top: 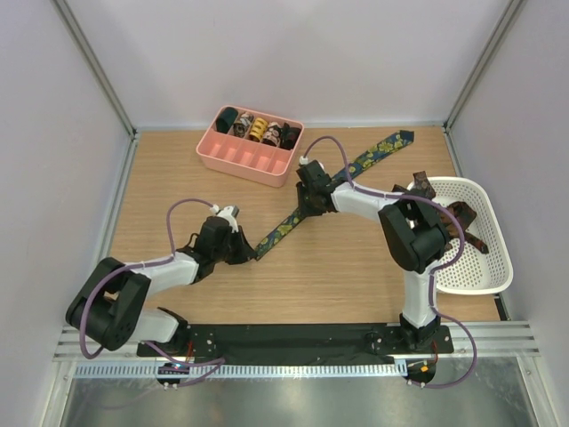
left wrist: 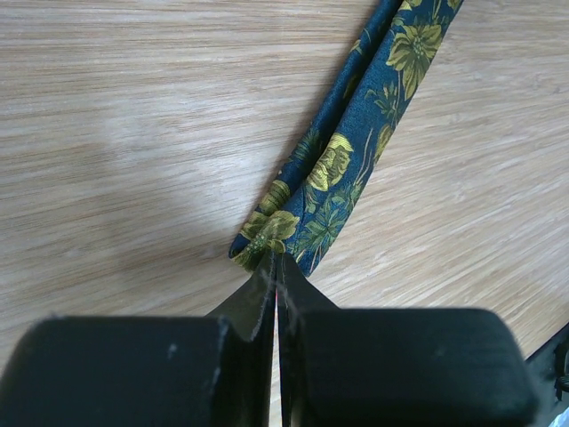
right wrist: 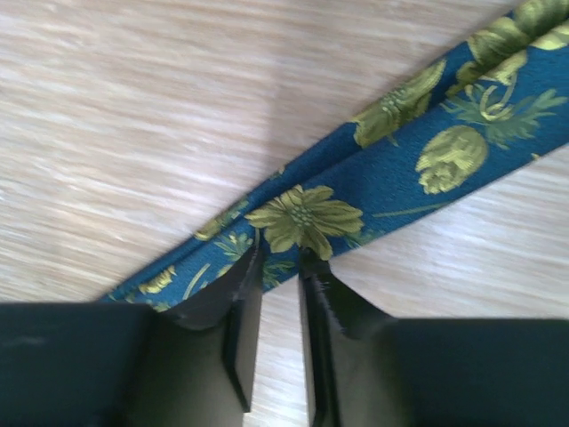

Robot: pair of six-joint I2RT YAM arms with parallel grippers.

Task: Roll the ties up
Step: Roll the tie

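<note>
My left claw (left wrist: pixel 274 263) is pinched shut on the end of the floral tie (left wrist: pixel 356 151), anchoring it for rolling. The tie lies diagonally, just nearside of the pink tray (top: pixel 244 165). My right claw (right wrist: pixel 280 258) is slightly parted mid-tie (gripping nothing, I judge).

I list: tray (top: pixel 238 164) at the back of the table (top: pixel 356 276), rolled ties (top: pixel 258 129) in it; basket (top: pixel 500 283) at right, loose ties (top: pixel 466 222) inside; long tie (top: pixel 283 228) lying diagonally between them.

overhead view; wrist views close, sharing tie (left wrist: pixel 356 151)
</note>
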